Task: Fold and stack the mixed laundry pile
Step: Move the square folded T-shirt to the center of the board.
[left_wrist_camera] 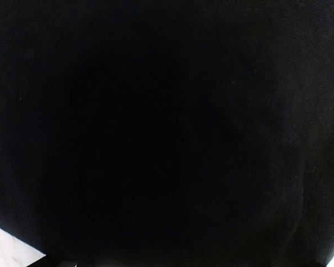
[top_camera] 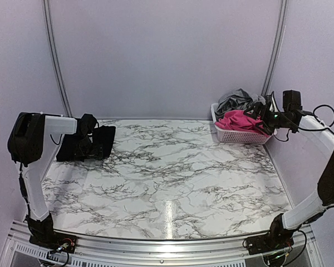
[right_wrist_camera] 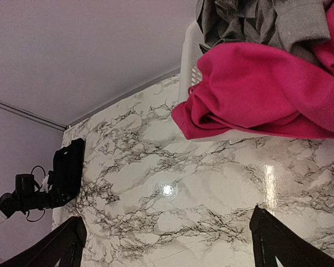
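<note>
My right gripper is released: its two dark, wedge-shaped fingers stand wide apart with nothing between them but the glossy table beyond. It hangs at the right end of the basket, a white plastic tub with lattice walls that sits in the far right corner. A bright pink piece, soft and fleecy, is heaped in the basket, and one thick rounded fold of it spills over the rim. Behind it lies a crumpled grey garment of a finer, flatter weave, bunched into deep creases.

My left gripper is down at the far left edge, on or just over the black cloth. Its jaws are spread wide. My left wrist camera sees nothing but matte black fabric, so I cannot tell whether the fingers touch it. The cloth lies flat as a rough rectangle with squared edges, well apart from the basket.

Between the two stretches the table, white marble pattern with dark grey veins, shiny enough to throw back a streak of light.
</note>
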### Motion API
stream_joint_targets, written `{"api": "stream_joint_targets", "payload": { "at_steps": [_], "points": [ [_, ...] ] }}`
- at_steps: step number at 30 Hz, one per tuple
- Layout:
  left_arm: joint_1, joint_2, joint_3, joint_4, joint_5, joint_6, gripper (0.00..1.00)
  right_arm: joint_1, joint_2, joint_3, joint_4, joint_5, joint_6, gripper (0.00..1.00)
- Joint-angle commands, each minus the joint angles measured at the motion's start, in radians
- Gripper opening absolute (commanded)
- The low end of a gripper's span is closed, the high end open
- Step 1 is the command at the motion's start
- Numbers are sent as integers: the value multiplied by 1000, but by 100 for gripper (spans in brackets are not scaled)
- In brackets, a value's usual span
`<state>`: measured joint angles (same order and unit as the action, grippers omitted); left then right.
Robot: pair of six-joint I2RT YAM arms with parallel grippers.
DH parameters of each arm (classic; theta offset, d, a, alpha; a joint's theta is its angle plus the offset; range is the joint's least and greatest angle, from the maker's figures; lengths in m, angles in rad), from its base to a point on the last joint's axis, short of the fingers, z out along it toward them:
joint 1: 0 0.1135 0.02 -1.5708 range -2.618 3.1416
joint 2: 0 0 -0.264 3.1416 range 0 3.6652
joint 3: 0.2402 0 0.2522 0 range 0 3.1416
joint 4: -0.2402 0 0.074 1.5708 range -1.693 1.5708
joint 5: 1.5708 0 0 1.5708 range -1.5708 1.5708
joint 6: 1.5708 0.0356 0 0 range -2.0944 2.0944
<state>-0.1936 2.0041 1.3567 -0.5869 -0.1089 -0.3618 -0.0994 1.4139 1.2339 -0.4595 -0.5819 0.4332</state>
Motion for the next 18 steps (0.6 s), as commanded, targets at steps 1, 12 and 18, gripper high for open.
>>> {"api": "stream_joint_targets", "payload": {
  "at_steps": [1, 12, 18],
  "points": [
    [29, 98, 73, 47, -22, 85, 93, -53, -20, -2, 155, -93, 78, 99],
    [66, -60, -96, -9, -25, 238, 95, -89, -2, 11, 255, -175, 108, 99],
    [147, -36, -82, -35, -89, 340, 96, -89, -12, 2, 243, -165, 31, 98]
  ]
}}
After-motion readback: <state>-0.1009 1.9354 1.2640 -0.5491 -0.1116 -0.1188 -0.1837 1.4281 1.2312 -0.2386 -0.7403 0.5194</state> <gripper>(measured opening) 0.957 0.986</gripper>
